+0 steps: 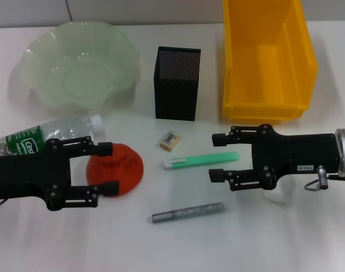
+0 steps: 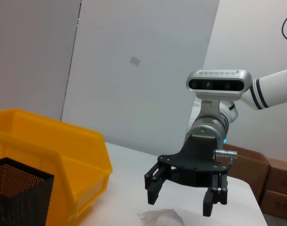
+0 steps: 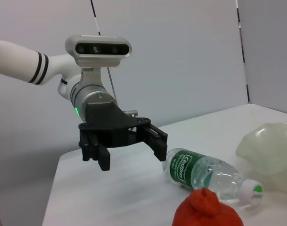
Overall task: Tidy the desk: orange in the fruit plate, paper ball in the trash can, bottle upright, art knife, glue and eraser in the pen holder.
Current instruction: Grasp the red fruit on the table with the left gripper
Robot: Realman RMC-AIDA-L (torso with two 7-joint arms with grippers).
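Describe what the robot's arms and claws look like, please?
Each arm is white with dark bands, ending in a silver cylindrical wrist topped by a silver camera bar. The left gripper and right gripper are black two-fingered linkage claws; the right wrist has a small metal connector and white label.

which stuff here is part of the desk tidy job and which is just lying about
Part of the job:
orange
fruit plate
paper ball
trash can
bottle
eraser
pen holder
green stick, probably the glue
grey stick, probably the art knife

Just lying about:
nothing visible on the desk
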